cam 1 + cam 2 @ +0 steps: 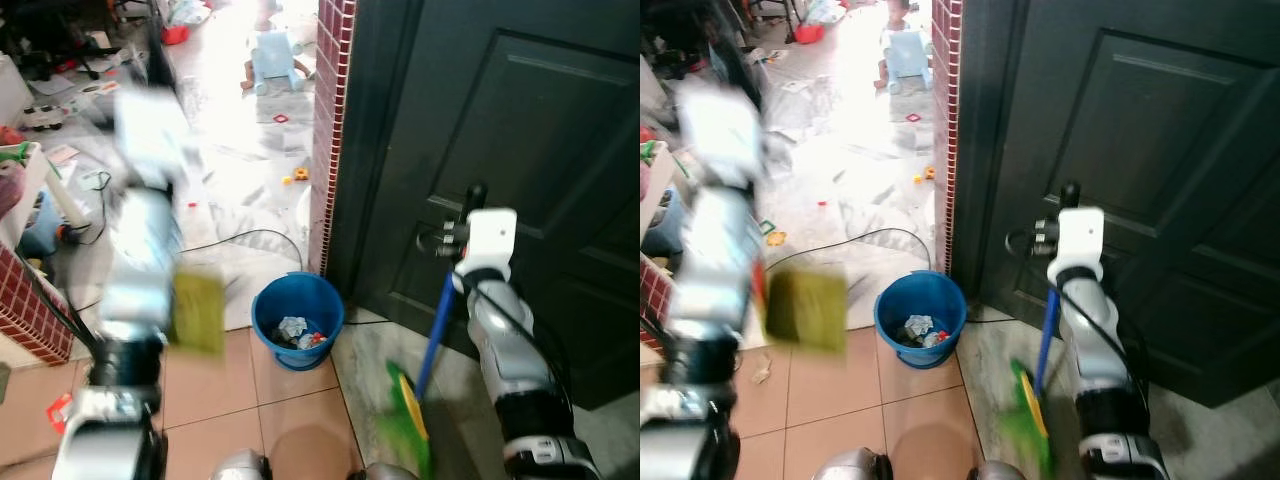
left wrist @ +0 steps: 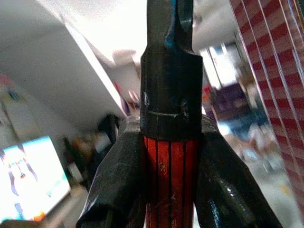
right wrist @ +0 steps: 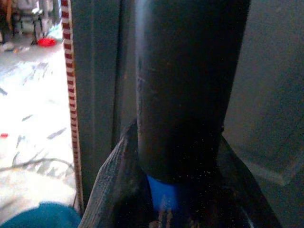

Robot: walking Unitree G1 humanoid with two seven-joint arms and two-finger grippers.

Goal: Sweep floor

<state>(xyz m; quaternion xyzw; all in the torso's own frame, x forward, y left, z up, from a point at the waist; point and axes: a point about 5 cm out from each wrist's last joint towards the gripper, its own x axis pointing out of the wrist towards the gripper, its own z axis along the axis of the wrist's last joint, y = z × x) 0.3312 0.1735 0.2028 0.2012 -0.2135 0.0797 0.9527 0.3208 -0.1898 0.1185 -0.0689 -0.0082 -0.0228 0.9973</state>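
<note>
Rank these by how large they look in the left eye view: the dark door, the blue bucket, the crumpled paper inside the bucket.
1. Dark door, by far the largest.
2. Blue bucket.
3. Crumpled paper, smallest; it lies inside the bucket, so nearness does not confuse this pair.

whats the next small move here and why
Probably a short sweep of the broom leftward toward the bin. The right tool is shut on the broom's blue handle, with its green head down on the floor by the dark door. The left tool is shut on a red handle, apparently the dustpan, raised left of the bin.
</note>
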